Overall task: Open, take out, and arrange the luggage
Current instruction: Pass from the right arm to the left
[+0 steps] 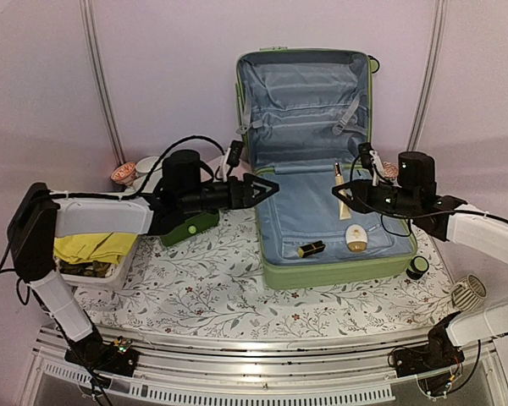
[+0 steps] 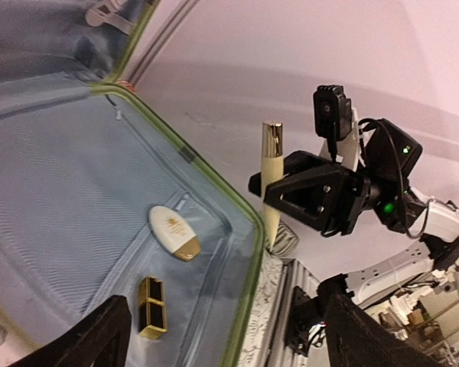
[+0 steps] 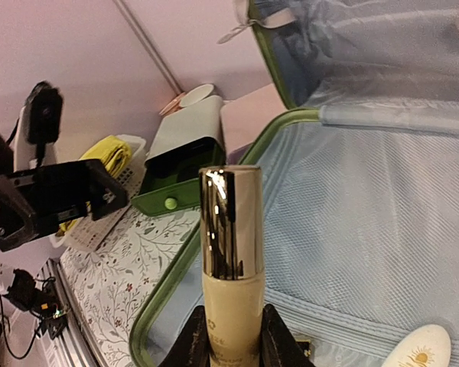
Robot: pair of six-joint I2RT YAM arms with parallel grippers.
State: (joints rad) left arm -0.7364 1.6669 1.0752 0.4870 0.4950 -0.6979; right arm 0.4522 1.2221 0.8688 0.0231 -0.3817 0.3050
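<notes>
Two items inside: an oval bottle and a black-gold case are seen lying on the lining of the lower half.
Luggage: laid open on the table, lid stood up against the back wall.
Right claw: closed on a cream tube, gold cap up, held above the lining.
Left claw: spread wide, nothing gripped, held at the luggage's left rim.
Done: opening is judged finished; unpacking is judged begun.
Left: the tube is to be set down outside, both items taken out, everything arranged.
</notes>
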